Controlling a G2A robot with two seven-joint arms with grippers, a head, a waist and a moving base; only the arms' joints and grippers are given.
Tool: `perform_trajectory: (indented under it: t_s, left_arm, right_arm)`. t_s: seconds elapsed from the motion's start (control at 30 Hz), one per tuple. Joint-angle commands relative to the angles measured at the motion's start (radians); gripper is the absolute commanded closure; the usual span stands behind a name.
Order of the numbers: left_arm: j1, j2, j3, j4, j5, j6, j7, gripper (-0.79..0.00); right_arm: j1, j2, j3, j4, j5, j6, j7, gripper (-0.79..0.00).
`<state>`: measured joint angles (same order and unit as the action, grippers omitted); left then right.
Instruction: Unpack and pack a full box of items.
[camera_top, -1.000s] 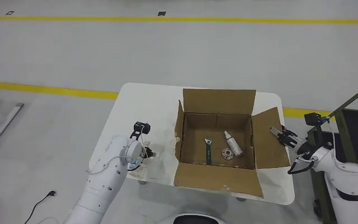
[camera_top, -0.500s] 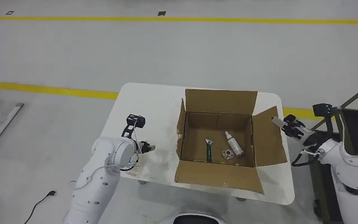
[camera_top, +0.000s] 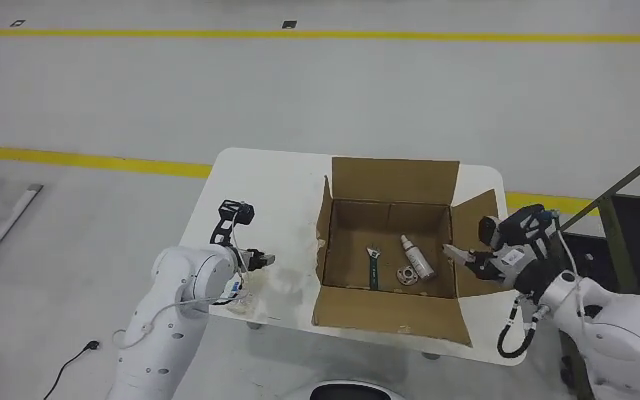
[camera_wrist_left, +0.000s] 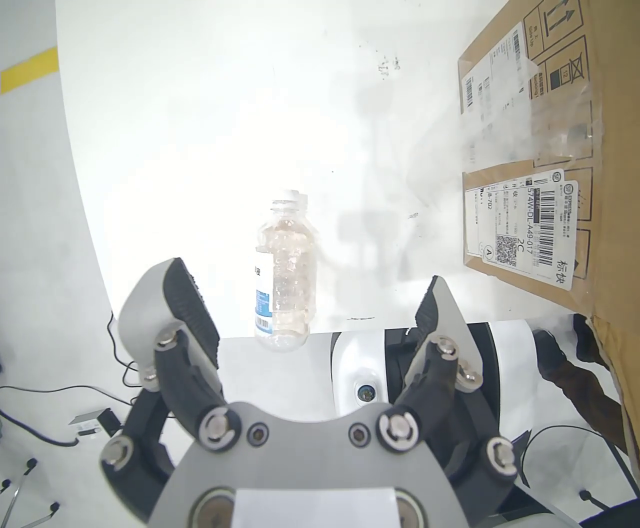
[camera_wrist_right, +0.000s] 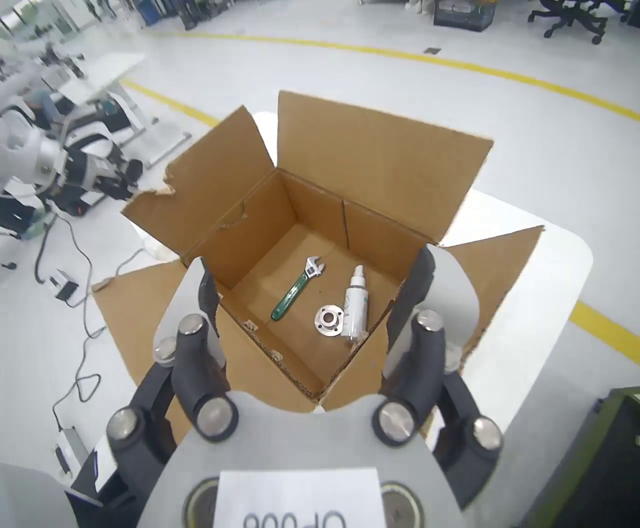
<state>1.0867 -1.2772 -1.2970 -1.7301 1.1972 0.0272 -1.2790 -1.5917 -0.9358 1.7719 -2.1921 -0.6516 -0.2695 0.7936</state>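
- The box (camera_top: 393, 181) sits open on the white table (camera_top: 270, 180), with all four flaps folded out.
- Three things lie on the box floor.
- The wrench (camera_top: 372, 270) lies flat. Its long side runs from the near wall to the far wall. Its jaw end points to the far wall and its green handle points back at the robot.
- The white spray bottle (camera_top: 416, 256) lies on its side at a slant, with its nozzle toward the far wall.
- The round metal ring (camera_top: 406, 274) lies flat, just beside the spray bottle.
- The right gripper (camera_wrist_right: 312, 272) is above the right wall of the box. Its fingers are spread wide and hold nothing.
- The clear water bottle (camera_wrist_left: 285, 272) is out on the table by the near edge, left of the box. Its cap end points away from the left gripper (camera_wrist_left: 305, 287). You cannot tell if it stands or lies.
- The left gripper's fingers are spread wide and empty, close to the water bottle but not touching it.
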Motion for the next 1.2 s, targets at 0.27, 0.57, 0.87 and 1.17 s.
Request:
perform_trajectory:
  t_s: [0.27,0.57,0.87,1.17]
  left_arm:
    - [0.000,0.000,0.000,0.000,0.000,0.000,0.000,-0.785]
    - [0.000,0.000,0.000,0.000,0.000,0.000,0.000,-0.785]
    - [0.000,0.000,0.000,0.000,0.000,0.000,0.000,-0.785]
    - [0.000,0.000,0.000,0.000,0.000,0.000,0.000,-0.785]
  right_arm:
    - [0.345,-0.037,-0.485,0.306,-0.402,0.223,0.029,0.000]
    - [0.345,-0.037,-0.485,0.306,-0.402,0.223,0.029,0.000]
    - [0.357,-0.041,-0.518,0.298,-0.503,0.274,0.062,0.000]
    - [0.671,-0.120,-0.813,0.496,-0.642,0.453,0.429,0.000]
